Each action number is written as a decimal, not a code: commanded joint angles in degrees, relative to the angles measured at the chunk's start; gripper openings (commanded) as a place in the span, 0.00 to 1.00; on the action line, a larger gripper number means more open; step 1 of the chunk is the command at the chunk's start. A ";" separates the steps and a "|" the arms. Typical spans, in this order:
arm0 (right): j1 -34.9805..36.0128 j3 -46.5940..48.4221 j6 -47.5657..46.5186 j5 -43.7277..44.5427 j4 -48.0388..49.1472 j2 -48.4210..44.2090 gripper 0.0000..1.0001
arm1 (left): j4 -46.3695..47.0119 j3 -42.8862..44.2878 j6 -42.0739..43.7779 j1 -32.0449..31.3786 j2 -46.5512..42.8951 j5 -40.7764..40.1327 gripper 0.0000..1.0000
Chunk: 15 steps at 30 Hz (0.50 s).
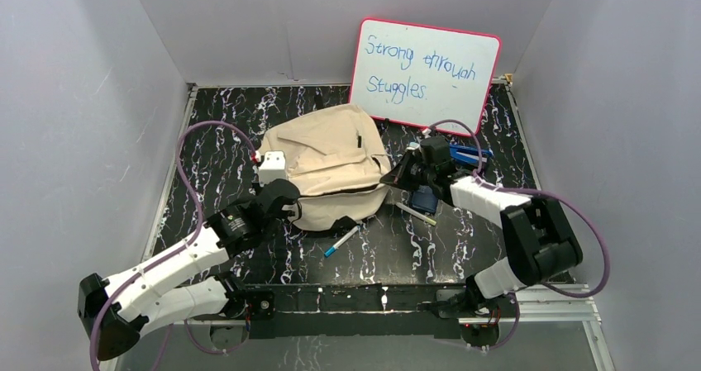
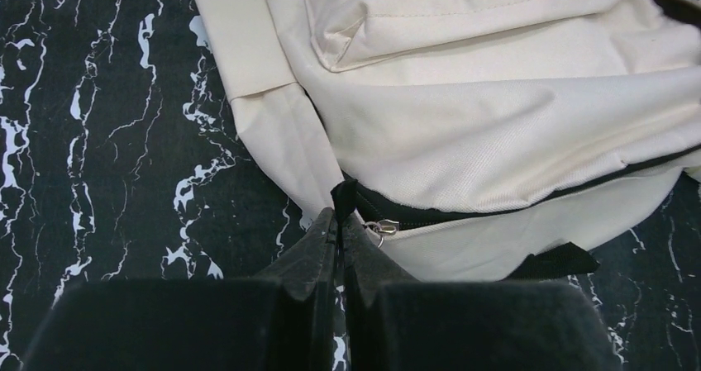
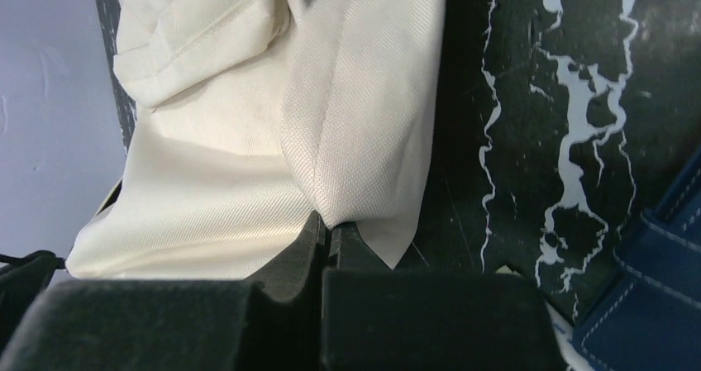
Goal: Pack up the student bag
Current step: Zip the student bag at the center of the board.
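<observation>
Nearest you, on the black marbled table, a blue-and-white pen lay just in front of the student bag, not touching it. A second, thinner pen lay to its right, close under your right arm's wrist.

Your left gripper was at the bag's near left corner, its fingers pressed together on a black tab at the end of the zipper. A small metal zipper pull hung just beside the fingertips. From there a dark zipper line ran across the bag's near side; whether it was open did not show.

Your right gripper was at the bag's right side, its fingers pinched tight on a fold of the cream fabric. A dark blue stitched item lay on the table just to the right of it.

The bag itself lay flat in the middle of the table between your two grippers, flap pocket facing up. A small white part of your left arm showed just beside the bag's left edge.

Farthest back, a pink-framed whiteboard leaned against the rear wall, with "Strong through Stuggles" written on it in blue.
</observation>
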 commanded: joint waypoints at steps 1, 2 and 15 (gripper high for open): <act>-3.87 7.24 -10.63 1.01 -1.91 5.27 0.00 | -6.01 3.19 -0.02 0.80 -3.65 -6.33 0.00; -3.91 8.71 -11.34 0.19 -2.06 6.53 0.00 | -6.57 3.49 -0.18 0.77 -4.13 -6.04 0.00; -1.82 25.80 -16.13 -4.42 -5.09 19.90 0.00 | -11.04 9.63 0.95 0.73 -11.25 -0.56 0.00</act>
